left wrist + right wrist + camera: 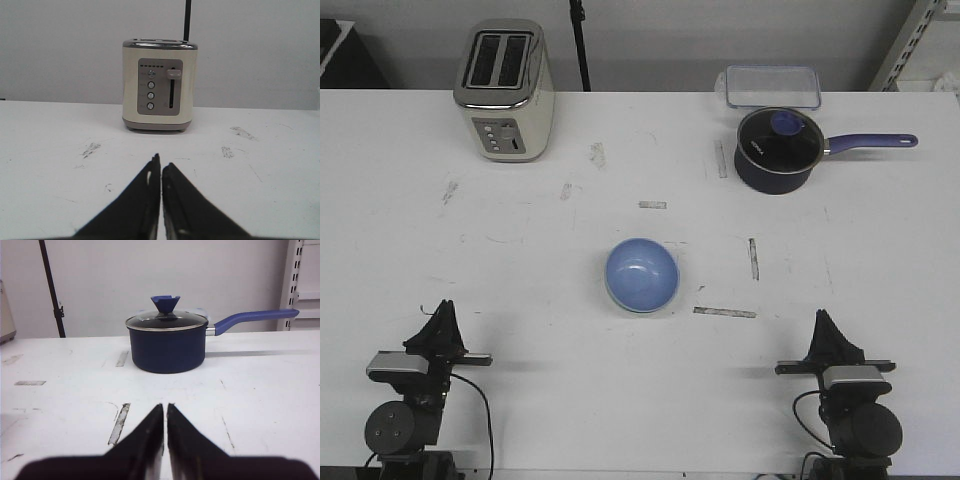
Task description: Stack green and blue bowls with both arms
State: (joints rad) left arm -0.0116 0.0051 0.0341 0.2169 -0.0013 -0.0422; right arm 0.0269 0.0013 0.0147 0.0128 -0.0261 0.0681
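Left arm: your black jointed left arm (405,400) sits low, its pointed black gripper (444,312) closed.
Right arm: your black right arm (855,405) sits low too, its gripper (821,322) closed.

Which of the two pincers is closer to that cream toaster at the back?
Left. The left pincer sits at the near left edge, facing the toaster straight ahead. The right pincer is across the table, in line with the saucepan.

— Can you see a green bowl under the blue bowl (641,274)?
— You cannot tell; only a thin pale rim shows there.
— And the arms?
— The front view's lower edge cuts off both bases. The toaster (159,86) button marks are too small to read.
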